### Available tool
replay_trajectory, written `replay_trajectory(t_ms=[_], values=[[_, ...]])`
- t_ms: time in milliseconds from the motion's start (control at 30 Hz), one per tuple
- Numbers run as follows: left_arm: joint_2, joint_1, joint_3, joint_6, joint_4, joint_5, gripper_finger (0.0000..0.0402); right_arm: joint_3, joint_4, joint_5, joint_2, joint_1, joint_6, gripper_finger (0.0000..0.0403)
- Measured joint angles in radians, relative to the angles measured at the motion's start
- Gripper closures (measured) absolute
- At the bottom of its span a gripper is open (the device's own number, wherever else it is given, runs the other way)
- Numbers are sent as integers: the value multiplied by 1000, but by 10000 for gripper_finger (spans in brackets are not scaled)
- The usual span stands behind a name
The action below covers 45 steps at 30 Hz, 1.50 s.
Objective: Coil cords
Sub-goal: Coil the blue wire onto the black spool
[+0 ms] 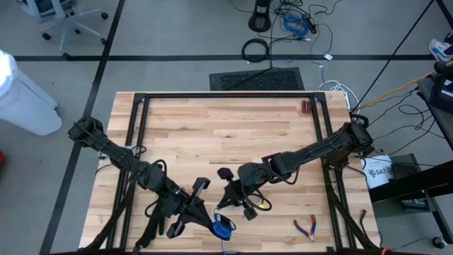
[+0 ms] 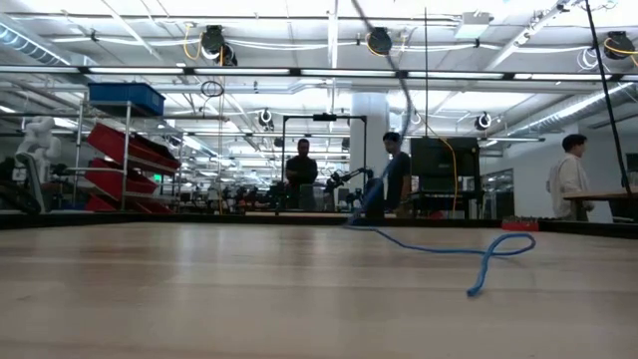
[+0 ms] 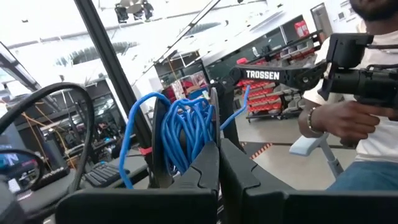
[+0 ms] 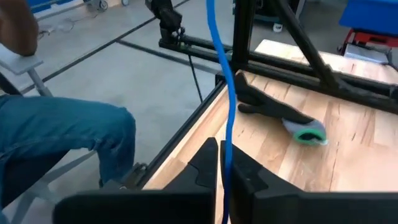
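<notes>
The cord is thin and blue. Part of it is wound into a bundle of several loops (image 3: pixel 183 127) at my left gripper (image 3: pixel 217 163), which is shut at the table's near edge (image 1: pixel 209 224). From there a strand (image 4: pixel 222 74) runs to my right gripper (image 4: pixel 225 167), shut on it just to the right (image 1: pixel 233 204). In the low view the rest of the cord (image 2: pixel 439 247) lies slack on the tabletop, with a loop near its free end (image 2: pixel 474 290). My left gripper holds the wound loops (image 3: pixel 193 146) at its shut fingers, which point a little above level; the bundle stands up clear of the table. Whether the loops lie between the fingers or around one finger, I cannot tell. My right gripper pinches a single strand (image 4: pixel 226 146) between its two fingers. The fingers slant down toward the table's near edge and lie across the strand. The strand runs in a loose curve away from them.
Red-handled pliers (image 1: pixel 306 227) lie near the front right. A dark object with a green and white end (image 4: pixel 301 129) rests on the wood. The black frame (image 1: pixel 226 96) rims the table. A person sits close by the near edge (image 4: pixel 56 134).
</notes>
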Motion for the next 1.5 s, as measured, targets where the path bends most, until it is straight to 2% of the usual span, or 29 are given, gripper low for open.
replay_trajectory(t_ms=[267,533,667,867,1167,1500], values=[[0,0,0,-1,8,18,401,0,153,-52,67,-11,13,402],[0,2,0,18,35,18,402,0,204,-62,121,-8,47,403],[0,2,0,28,42,-24,402,0,236,-82,141,4,72,403],[0,2,0,28,41,-83,402,0,218,-85,155,39,111,403],[0,-1,0,39,40,-213,402,0,99,-77,152,84,173,403],[-8,-25,0,52,37,-236,402,0,-43,-46,152,99,200,403]])
